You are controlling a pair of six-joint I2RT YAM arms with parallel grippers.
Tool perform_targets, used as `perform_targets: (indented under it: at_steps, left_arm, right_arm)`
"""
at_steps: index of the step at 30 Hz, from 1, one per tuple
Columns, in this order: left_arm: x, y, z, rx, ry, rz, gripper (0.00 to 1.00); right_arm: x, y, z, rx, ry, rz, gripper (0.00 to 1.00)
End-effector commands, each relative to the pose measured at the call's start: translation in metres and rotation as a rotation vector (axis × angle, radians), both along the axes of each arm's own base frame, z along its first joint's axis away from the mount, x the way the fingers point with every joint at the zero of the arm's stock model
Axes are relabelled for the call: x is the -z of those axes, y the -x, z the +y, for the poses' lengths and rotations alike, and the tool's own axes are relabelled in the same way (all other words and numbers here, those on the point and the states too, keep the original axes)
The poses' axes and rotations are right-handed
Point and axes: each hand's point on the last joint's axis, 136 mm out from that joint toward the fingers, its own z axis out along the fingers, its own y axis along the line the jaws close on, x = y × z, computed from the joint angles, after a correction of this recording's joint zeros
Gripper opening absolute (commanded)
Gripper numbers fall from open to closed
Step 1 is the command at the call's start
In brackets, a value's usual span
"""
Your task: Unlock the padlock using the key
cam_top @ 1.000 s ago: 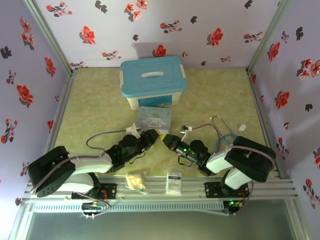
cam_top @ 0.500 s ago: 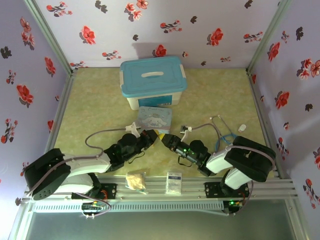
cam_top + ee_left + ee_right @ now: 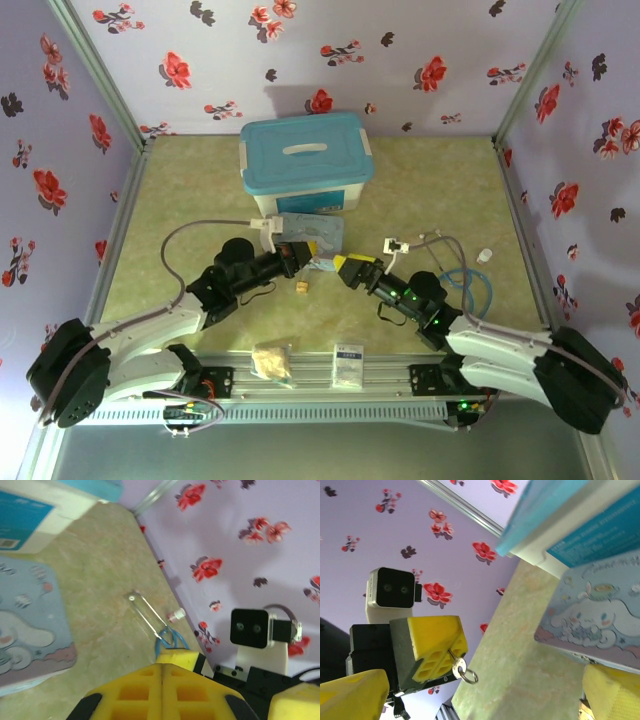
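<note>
Moved: both arms had stretched farther from their bases than a second earlier, and the grippers, then tip to tip, had pulled apart.
Padlock [image 3: 300,288]: lay loose on the green table [image 3: 180,200], touched by neither gripper. It sat near the left gripper's tip, between the two grippers and a little toward the bases.
Left gripper [image 3: 293,260] [image 3: 162,685] [image 3: 445,652]: yellow pads pressed flat together with no gap in its own wrist view. The right wrist view showed it pinching the key.
Key [image 3: 455,664]: stuck out of the left gripper's pads, a small ring hanging at its free end. It was too small to make out from the top view.
Right gripper [image 3: 346,270] [image 3: 480,697]: fingers spread wide at the two lower corners of its own wrist view, nothing between them.
Cartoon tin [image 3: 315,232] [image 3: 25,635] [image 3: 600,615]: flat on the table just beyond both grippers, in front of the blue-lidded storage box [image 3: 305,150].
Stethoscope [image 3: 455,265] [image 3: 150,615]: right of the right arm, with a small white bottle [image 3: 485,256] near it.
Near edge: beige packet [image 3: 270,360] and white card [image 3: 348,365] lay by the rail between the bases.
</note>
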Motion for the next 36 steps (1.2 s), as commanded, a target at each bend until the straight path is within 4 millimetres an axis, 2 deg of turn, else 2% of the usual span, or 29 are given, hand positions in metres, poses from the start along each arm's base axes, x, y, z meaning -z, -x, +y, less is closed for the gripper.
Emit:
perform_targets:
  at_steps: [1, 4, 7, 12, 16, 21, 27, 29, 35, 36]
  left_arm:
    - [-0.031, 0.008, -0.011, 0.096, -0.014, -0.149, 0.0]
    - [-0.044, 0.01, -0.018, 0.133, 0.034, -0.171, 0.0]
    - [-0.057, 0.014, -0.023, 0.169, 0.105, -0.187, 0.0]
    - [-0.074, 0.018, -0.022, 0.175, 0.19, -0.219, 0.0]
    - [-0.086, 0.02, -0.021, 0.183, 0.247, -0.233, 0.0]
    - [-0.088, 0.022, -0.021, 0.2, 0.259, -0.233, 0.0]
    - [-0.086, 0.024, -0.019, 0.199, 0.256, -0.233, 0.0]
    - [-0.085, 0.021, -0.017, 0.189, 0.261, -0.22, 0.0]
    - [-0.085, 0.011, -0.01, 0.164, 0.333, -0.189, 0.0]
    - [-0.085, 0.011, -0.01, 0.167, 0.337, -0.188, 0.0]
  right_arm:
    - [-0.014, 0.006, 0.004, -0.033, 0.061, -0.085, 1.0]
    - [-0.026, 0.015, 0.012, -0.096, 0.062, -0.126, 0.99]
    - [-0.043, 0.019, 0.013, -0.108, -0.013, -0.188, 0.95]
    - [-0.067, 0.026, 0.018, -0.151, -0.108, -0.259, 0.74]
    - [-0.075, 0.027, 0.023, -0.184, -0.172, -0.275, 0.69]
    - [-0.086, 0.028, 0.026, -0.201, -0.235, -0.297, 0.6]
    - [-0.087, 0.029, 0.027, -0.207, -0.236, -0.303, 0.47]
    - [-0.085, 0.027, 0.027, -0.202, -0.228, -0.295, 0.43]
    - [-0.089, 0.028, 0.035, -0.235, -0.236, -0.297, 0.39]
    - [-0.089, 0.028, 0.036, -0.235, -0.235, -0.296, 0.35]
